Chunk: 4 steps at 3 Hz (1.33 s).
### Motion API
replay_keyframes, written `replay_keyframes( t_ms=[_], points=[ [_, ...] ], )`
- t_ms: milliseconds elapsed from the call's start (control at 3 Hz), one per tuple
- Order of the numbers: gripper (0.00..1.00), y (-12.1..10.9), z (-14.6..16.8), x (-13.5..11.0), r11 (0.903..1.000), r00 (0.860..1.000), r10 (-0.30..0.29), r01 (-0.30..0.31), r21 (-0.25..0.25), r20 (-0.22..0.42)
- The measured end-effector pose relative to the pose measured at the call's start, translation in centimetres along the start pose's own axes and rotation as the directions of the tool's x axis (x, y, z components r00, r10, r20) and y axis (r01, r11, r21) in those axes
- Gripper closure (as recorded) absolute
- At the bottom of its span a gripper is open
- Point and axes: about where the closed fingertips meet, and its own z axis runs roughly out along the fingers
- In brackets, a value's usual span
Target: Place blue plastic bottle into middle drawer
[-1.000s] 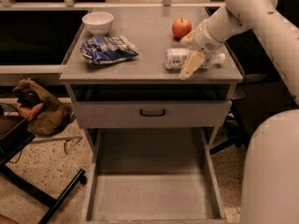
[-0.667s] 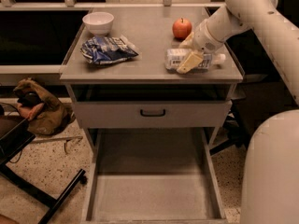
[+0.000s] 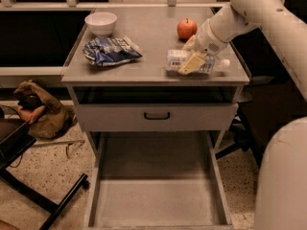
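Tool (image 3: 191,56): low over the right side of the counter (image 3: 144,68), set across the middle of the blue plastic bottle (image 3: 173,61). I cannot tell whether it has closed on the bottle or only rests around it.

Bottle: lying on its side on the counter, white cap toward the right edge, just in front of the red apple (image 3: 187,28). It is not lifted as far as I can see.

Farther left on the counter: a blue-and-white snack bag (image 3: 110,51) and a white bowl (image 3: 100,23), both well apart from the tool.

Below the counter: a closed drawer front with a black handle (image 3: 157,115). Lower down is the middle drawer (image 3: 153,200), pulled out with a bare floor.

Progress, in my judgement: the drawer is ready and the grasp is in hand. The lift, the carry down and forward, and the release remain.

Hidden or unclear: the tool covers the bottle's mid-section, so contact there is not visible to me. The drawer's near edge is cut off at the bottom of the view. The recess above the closed drawer front is too dark to read.
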Motion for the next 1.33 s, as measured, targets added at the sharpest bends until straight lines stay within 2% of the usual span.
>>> replay_keyframes(
  t_ms=[333, 667, 1000, 1333],
  points=[
    [1.0, 2.9, -0.5, -1.8, 0.9999, 0.999, -0.003, 0.004, -0.012, 0.042],
    [1.0, 7.3, -0.8, -1.6, 0.9985, 0.997, 0.048, -0.047, -0.027, 0.067],
    [1.0, 14.2, 0.4, 1.3, 0.9856, 0.981, 0.168, -0.165, -0.037, 0.101],
    [1.0, 14.2, 0.4, 1.3, 0.9856, 0.981, 0.168, -0.165, -0.037, 0.101]
  ],
)
